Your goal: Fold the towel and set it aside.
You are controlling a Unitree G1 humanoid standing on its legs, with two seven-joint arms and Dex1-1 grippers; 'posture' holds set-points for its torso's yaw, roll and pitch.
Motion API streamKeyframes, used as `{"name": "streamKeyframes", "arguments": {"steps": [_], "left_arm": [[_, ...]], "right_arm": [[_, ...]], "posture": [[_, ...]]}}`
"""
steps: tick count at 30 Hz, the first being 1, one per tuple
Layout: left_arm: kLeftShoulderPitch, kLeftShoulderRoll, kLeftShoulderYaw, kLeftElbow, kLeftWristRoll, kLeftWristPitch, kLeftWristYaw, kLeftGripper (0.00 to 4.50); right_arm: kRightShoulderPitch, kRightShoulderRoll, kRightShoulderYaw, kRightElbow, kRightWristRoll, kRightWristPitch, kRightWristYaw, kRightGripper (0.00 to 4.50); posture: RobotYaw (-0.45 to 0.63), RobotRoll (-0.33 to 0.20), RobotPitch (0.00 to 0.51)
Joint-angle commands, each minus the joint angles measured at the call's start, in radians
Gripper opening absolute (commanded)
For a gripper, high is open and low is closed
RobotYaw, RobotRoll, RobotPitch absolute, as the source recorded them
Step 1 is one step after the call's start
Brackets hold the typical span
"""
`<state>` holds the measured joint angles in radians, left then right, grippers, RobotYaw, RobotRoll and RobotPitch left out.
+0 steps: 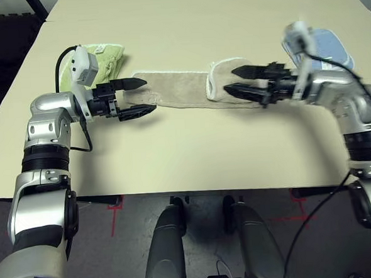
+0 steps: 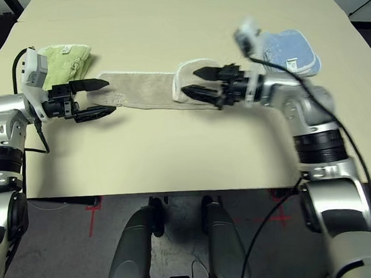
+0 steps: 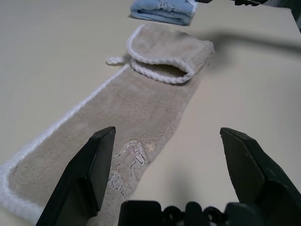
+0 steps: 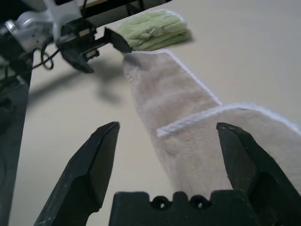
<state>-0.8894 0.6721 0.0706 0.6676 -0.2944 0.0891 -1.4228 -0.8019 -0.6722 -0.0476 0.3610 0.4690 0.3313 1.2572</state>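
Lying flat across the bench point(image 1: 186, 151), the towel point(image 1: 176, 89) runs as a long strip, its right end folded back over itself. Left gripper point(image 1: 137, 98) sits at the strip's left end, wide open, holding nothing. Right gripper point(image 1: 242, 80) hangs over the folded end, also wide open & empty. Green cloth point(image 1: 108, 58) lies just behind the left gripper; blue cloth point(image 2: 290, 52) behind the right arm.
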Motion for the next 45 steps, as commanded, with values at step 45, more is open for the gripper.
{"name": "streamKeyframes", "arguments": {"steps": [45], "left_arm": [[-0.116, 0.121, 0.053, -0.041, -0.148, 1.138, 0.444, 4.5]], "right_arm": [[-0.114, -0.031, -0.003, 0.595, -0.175, -0.642, 0.336, 4.47]], "posture": [[0.02, 0.0, 0.274]]}}
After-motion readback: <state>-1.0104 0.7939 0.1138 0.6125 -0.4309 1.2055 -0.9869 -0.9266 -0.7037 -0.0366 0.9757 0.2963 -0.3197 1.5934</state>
